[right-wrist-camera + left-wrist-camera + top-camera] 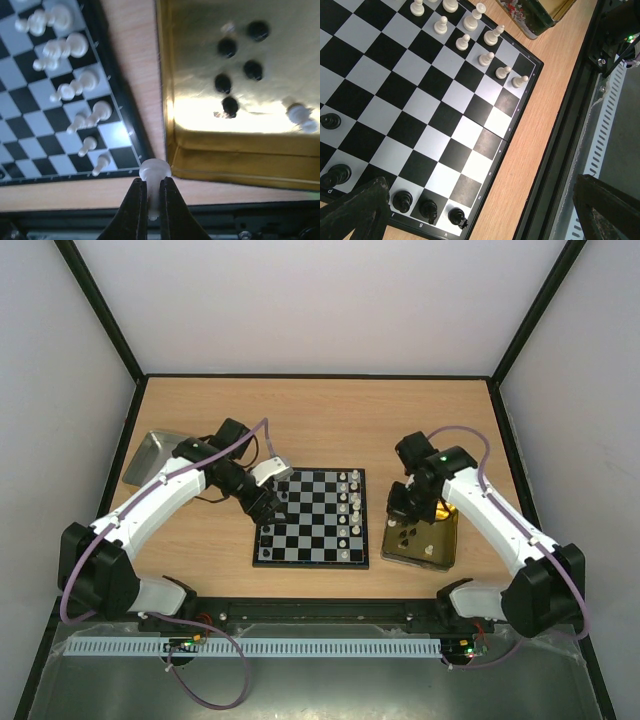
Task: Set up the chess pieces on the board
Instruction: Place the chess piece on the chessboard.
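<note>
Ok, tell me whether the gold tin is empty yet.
Not empty: the right wrist view shows several black pieces and at least one white piece lying on the floor of the gold tin.

The counter [330, 415] under the board [305, 535] is showing pale, matt wood grain. The board's squares are gleaming smooth and slightly glossy. Right of the board, the gold tin [230, 115] is shining like polished metal. The white piece [154, 170] in the right claw [152, 187] is looking like smooth, milky plastic.
</note>
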### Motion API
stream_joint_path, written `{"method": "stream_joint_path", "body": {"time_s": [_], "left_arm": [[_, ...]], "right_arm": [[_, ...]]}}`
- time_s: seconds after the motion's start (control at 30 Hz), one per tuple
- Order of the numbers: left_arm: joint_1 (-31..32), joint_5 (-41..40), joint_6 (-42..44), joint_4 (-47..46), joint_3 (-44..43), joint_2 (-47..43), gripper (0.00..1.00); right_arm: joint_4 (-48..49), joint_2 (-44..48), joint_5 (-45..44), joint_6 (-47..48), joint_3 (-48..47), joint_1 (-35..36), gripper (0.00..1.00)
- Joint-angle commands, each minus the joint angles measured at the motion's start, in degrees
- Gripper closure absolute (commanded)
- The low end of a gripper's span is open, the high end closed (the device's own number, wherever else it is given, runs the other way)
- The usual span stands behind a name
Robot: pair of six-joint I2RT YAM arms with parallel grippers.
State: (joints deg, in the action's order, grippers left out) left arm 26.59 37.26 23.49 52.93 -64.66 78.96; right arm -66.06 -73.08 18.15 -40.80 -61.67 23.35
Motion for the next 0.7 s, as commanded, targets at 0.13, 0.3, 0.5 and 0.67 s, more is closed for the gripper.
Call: {"method": "stream_joint_path", "body": {"time_s": [0.13,0.3,0.5,0.67], "left_arm": [[0.39,0.06,-0.55,-0.36,-0.55,0.87,0.01],[0.39,-1.03,-1.12,-0.83,-0.2,0.86,0.01],[0.35,-2.0,-1.42,-0.99,-0.49,1.61,0.01],[0.39,-2.44,-1.51,-1.16,-0.55,1.75,0.01]], "right_arm": [[1.77,-3.88,6.34,-2.89,0.13,6.65,0.98],[5.53,-7.34,5.57,-4.27,0.87,9.5,0.98],[8.13,-12.07,4.65,-4.73,0.52,12.0,0.98],[9.29,-14.52,4.36,-3.88,0.77,12.14,0.98]]}}
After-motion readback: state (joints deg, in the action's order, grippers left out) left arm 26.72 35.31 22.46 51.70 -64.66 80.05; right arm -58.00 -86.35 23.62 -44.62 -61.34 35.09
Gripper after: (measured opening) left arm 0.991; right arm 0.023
